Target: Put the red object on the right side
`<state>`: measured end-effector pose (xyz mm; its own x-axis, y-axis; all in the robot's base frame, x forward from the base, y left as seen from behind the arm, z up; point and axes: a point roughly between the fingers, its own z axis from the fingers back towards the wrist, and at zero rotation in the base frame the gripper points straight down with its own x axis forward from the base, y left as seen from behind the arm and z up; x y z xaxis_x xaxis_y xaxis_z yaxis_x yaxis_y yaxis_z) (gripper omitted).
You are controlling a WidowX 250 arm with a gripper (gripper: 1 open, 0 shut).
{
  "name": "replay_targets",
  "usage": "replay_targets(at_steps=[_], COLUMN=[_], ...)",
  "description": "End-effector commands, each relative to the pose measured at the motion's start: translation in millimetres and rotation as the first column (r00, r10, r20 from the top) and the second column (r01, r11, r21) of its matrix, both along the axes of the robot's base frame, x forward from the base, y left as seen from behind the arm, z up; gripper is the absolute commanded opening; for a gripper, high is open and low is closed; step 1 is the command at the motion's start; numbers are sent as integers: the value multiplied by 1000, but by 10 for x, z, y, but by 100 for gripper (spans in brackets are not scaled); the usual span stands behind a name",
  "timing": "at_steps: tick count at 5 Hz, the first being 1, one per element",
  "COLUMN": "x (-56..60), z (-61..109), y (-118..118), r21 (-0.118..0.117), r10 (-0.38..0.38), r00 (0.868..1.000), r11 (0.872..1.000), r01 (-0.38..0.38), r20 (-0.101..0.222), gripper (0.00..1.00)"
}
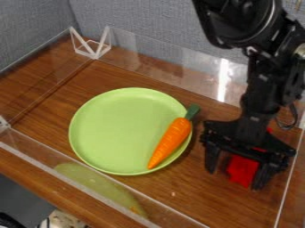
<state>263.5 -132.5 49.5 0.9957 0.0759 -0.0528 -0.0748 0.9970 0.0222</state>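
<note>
Red is what you want to watch: the red object [245,169] lies on the tabletop [71,80] at the right side of the scene, near the right edge, directly beneath the gripper [247,158]. Your jaws stand wide, one black prong on each side of the bar, and nothing is clamped between them; the bar looks to be resting on the wood, not hanging from the prongs, though the gripper body hides its upper part, so I can't be sure how much of its length runs back under the hand. From what shows, its long axis seems to point roughly toward the camera and away, so the jaws straddle it across the narrow width.

Left of the gripper, just beside it, sits the green plate [107,134] with the carrot [173,141] lying on the plate's right rim, green top pointing toward the arm. The bar is well clear of both.

Judging by this, the bar is already on the right side, so any lift should go straight up, clear of the bar.
</note>
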Motion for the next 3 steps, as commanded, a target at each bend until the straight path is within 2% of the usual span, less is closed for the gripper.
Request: replay_targets(at_steps=[1, 3], x=[40, -14], z=[184, 187], y=[47, 102], r21=[-25, -14], r10=[3, -35], r00=[997, 995], r11=[1000, 999], r01=[-1, 37], r20=[72, 97], gripper=[100, 100])
